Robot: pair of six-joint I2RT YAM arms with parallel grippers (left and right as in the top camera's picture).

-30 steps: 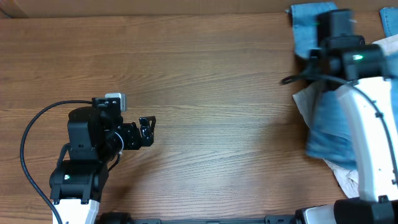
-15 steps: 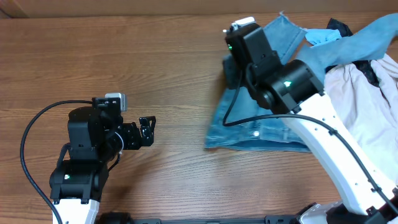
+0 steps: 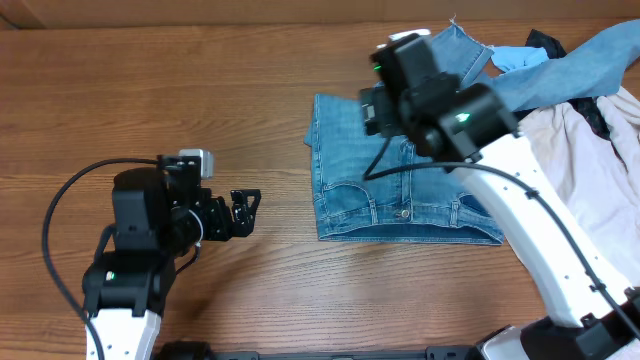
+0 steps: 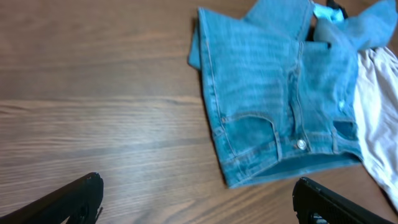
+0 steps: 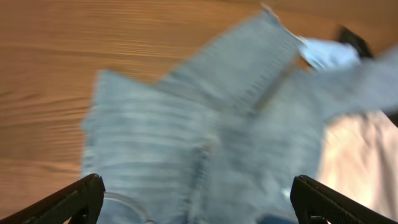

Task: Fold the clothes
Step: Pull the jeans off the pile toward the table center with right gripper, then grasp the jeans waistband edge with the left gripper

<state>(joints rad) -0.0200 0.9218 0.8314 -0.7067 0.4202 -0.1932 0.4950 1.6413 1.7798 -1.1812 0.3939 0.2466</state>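
Observation:
The light-blue jeans (image 3: 410, 190) lie on the table right of centre, waistband toward the front, with one leg trailing off to the back right (image 3: 600, 55). My right gripper (image 3: 368, 110) hovers open over their back left part. In the right wrist view the jeans (image 5: 205, 130) are a blur below my wide-open right gripper (image 5: 196, 196), and nothing is pinched between its fingertips. My left gripper (image 3: 247, 205) stands open over bare wood, left of the jeans. The left wrist view shows the jeans (image 4: 273, 93) ahead of the open left gripper (image 4: 196, 196), apart from it.
A beige garment (image 3: 585, 170) lies at the right edge, partly under the jeans and my right arm; it also shows as the beige garment (image 4: 379, 118) in the left wrist view. A black garment (image 3: 545, 42) and a small bright-blue cloth (image 3: 520, 58) sit at the back right.
My right arm swung in from the far right, dragging the jeans onto the table, where they now lie spread. The right gripper opened and let go. My left arm edged slightly right.

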